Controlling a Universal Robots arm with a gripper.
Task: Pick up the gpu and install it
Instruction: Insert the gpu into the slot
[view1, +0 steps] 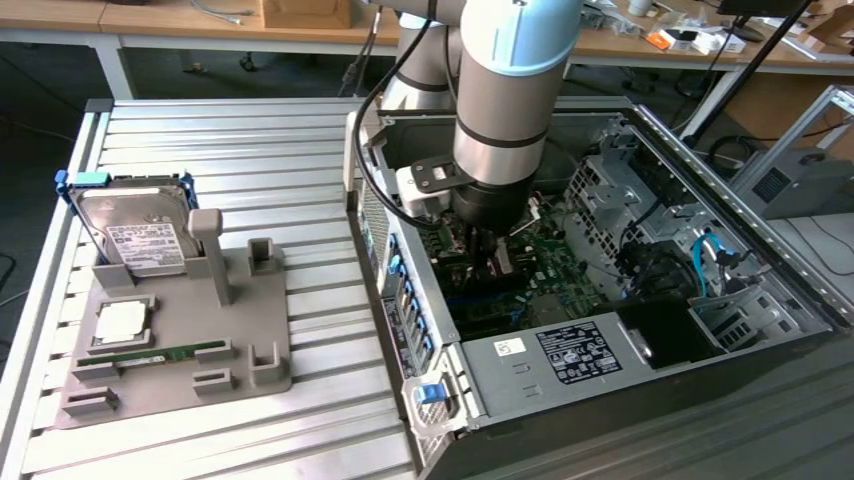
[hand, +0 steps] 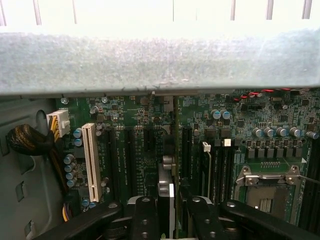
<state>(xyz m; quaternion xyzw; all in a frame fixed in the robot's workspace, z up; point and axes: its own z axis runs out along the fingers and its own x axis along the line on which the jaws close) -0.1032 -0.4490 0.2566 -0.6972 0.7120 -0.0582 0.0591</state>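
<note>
1. Holding the gpu (hand: 166, 192) edge-on between the two black fingers (hand: 145, 215) of the gripper (hand: 167, 212), jaws clamped on the card from both sides, card standing upright over the motherboard (hand: 240, 130).
2. Hanging low inside the open computer case (view1: 601, 355), as judged from the exterior view, with the gripper (view1: 491, 235) pointing straight down and the grey and blue arm (view1: 514, 90) nearly vertical above it.
3. Risking a miss of the slot: card seems to sit between the dark expansion slots (hand: 145, 150), but exact alignment not possible to tell, so pressing down off-line could bend the card or scratch the board.
4. Risking a slip in the grip: narrow hold on a thin edge, so a tilt under push force seems possible, leaving one end seated and the other raised.
5. Risking contact with close neighbours: white slot (hand: 91, 160) to one side, small capacitors (hand: 75, 165) and the yellow-black cable bundle (hand: 30, 140) beyond it, empty CPU socket (hand: 267, 187) to the other side.
6. Risking a catch of the metal bracket end against the case wall, though this end not visible clearly.
7. Standing well apart, on the grey holder (view1: 174, 340) at the exterior view's left: hard drive (view1: 134, 235) and RAM stick (view1: 154, 352), not involved.
</note>
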